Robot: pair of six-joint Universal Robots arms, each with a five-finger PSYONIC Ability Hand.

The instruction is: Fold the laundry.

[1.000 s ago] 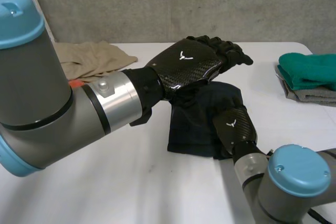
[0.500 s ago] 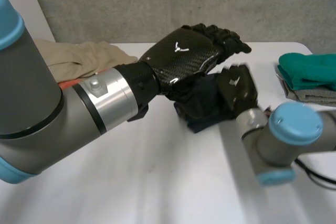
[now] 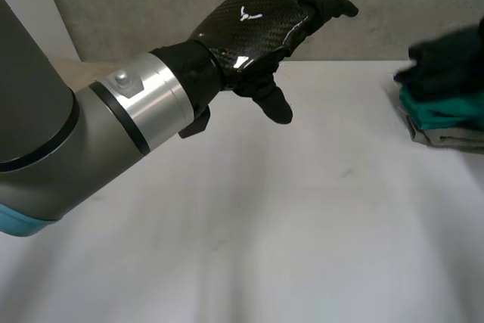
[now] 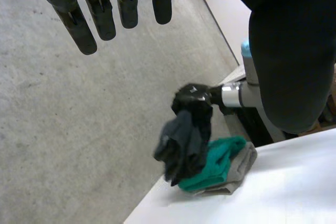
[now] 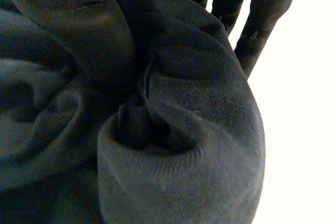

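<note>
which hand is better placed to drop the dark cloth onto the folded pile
The right hand: it grips the dark cloth just above the green garment, which lies on the grey garment. The left hand is open and empty, raised well away from them.

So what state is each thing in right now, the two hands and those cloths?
left hand: open, fingers straight, raised above the table, empty.
right hand: shut on the dark cloth.
dark cloth: bunched, hanging from the right hand over the green cloth.
green cloth: folded, lying on the grey cloth.
grey cloth: folded, flat on the table.
</note>
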